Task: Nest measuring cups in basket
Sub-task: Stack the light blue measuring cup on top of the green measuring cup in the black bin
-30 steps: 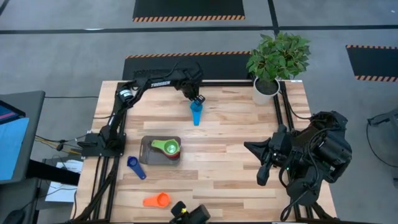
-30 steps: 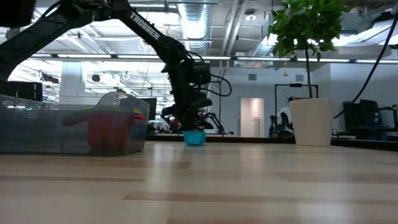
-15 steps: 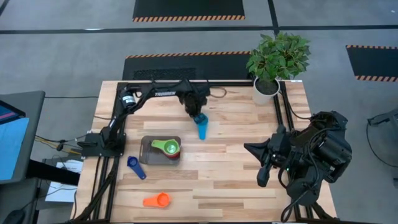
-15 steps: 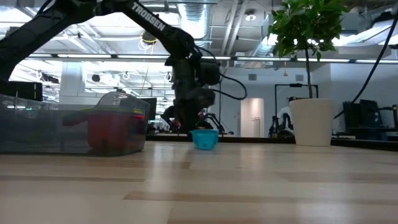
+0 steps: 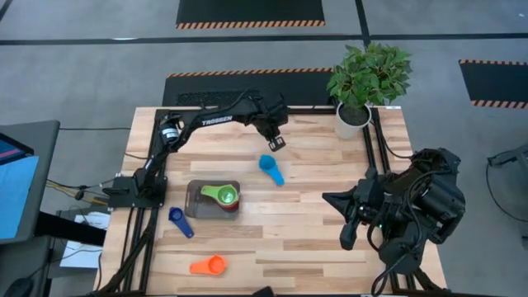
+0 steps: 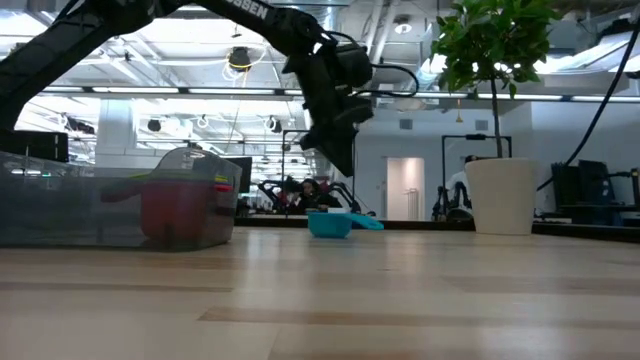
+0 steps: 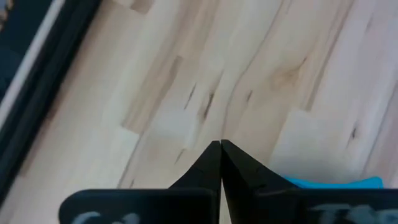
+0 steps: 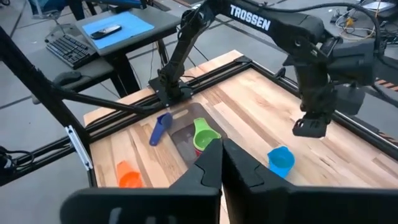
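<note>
The light blue measuring cup (image 5: 268, 166) stands on its base on the bare table, handle toward the near right; it also shows in the low view (image 6: 330, 223). My left gripper (image 5: 277, 142) hangs shut above and just beyond the cup, clear of it (image 6: 340, 160). The basket (image 5: 198, 200) holds a green cup (image 5: 221, 195) on top of a red one. A dark blue cup (image 5: 177, 220) and an orange cup (image 5: 209, 265) lie on the table near the basket. My right gripper (image 8: 222, 146) waits shut, high at the table's right side.
A potted plant in a white pot (image 5: 353, 115) stands at the far right corner. Black frame rails (image 5: 373, 148) run along the table's left and right sides. Bare wood lies between the light blue cup and the basket.
My left gripper, shut throughout, pushed the light blue cup along the table toward the near edge and the right. It then rose off the cup and moved toward the far right. The cup turned about; its handle points near right now.
</note>
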